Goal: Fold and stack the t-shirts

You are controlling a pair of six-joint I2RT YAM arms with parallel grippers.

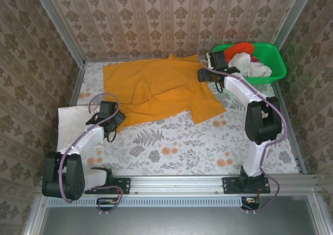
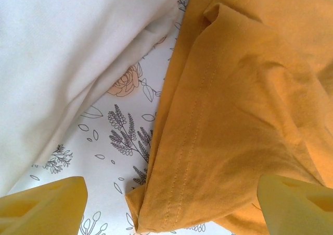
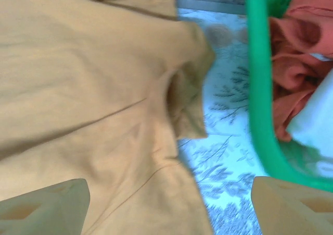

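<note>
Low in the top view the floral desk (image 1: 208,146) lies open. The left tool (image 1: 112,119), released, hangs at the lower-left hem of the spread amber-orange t-shirt (image 1: 156,89), beside the white t-shirt (image 1: 70,125) at the left edge. Upper right, the right tool (image 1: 204,74), released, hovers over a sleeve, close to the green basket (image 1: 280,68) holding a red-orange t-shirt (image 1: 242,48).
</note>
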